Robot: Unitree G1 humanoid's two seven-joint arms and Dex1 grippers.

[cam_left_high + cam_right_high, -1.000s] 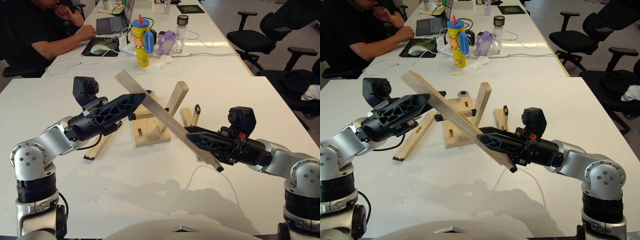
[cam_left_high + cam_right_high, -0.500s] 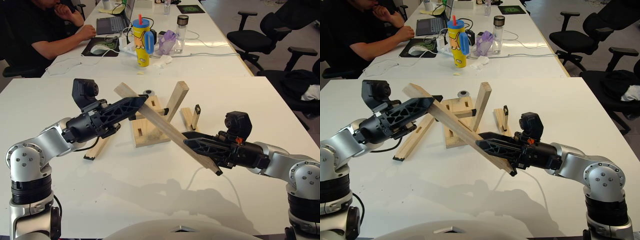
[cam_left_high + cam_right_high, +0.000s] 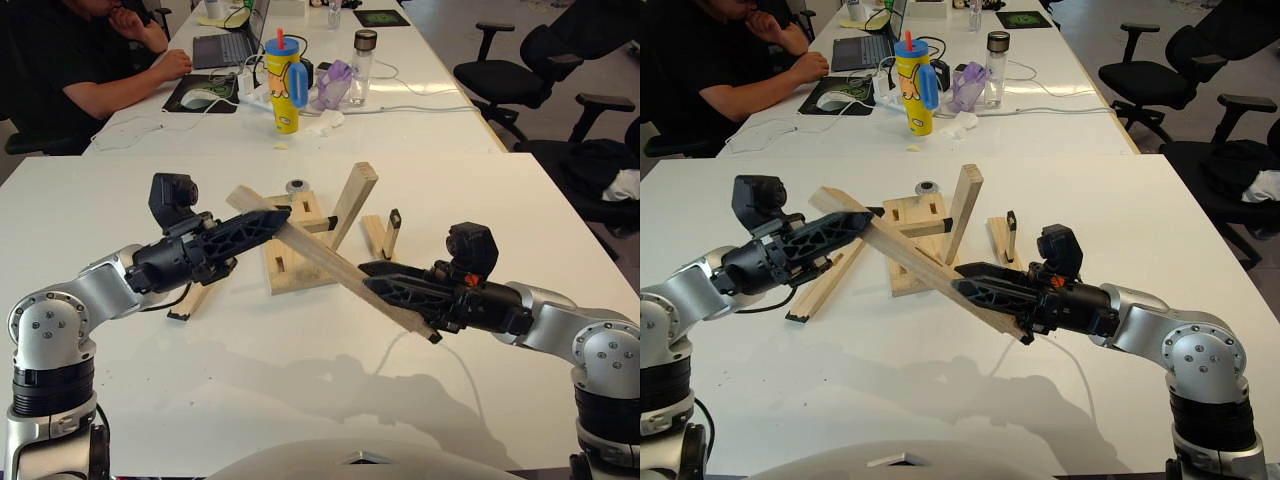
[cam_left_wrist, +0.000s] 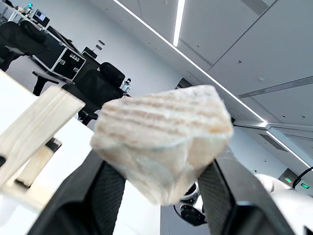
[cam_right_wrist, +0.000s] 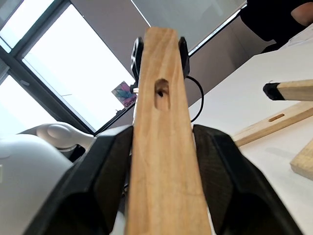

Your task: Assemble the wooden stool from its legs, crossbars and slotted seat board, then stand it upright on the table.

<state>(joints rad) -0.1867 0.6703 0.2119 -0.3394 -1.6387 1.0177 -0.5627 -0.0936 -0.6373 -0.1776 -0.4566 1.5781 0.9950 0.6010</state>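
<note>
Left gripper (image 3: 278, 218) and right gripper (image 3: 378, 282) clamped opposite ends of 1 long wooden leg (image 3: 330, 260), slanted above the slotted seat board (image 3: 287, 278); mismatched pulls risked twisting it loose or knocking the upright leg (image 3: 352, 205).

Bright, even, probably overhead light.

A leg (image 3: 325, 262) bridges the left gripper (image 3: 278, 214) and right gripper (image 3: 368, 270). The seat board (image 3: 300, 278) lies on the table (image 3: 300, 380) behind them.
</note>
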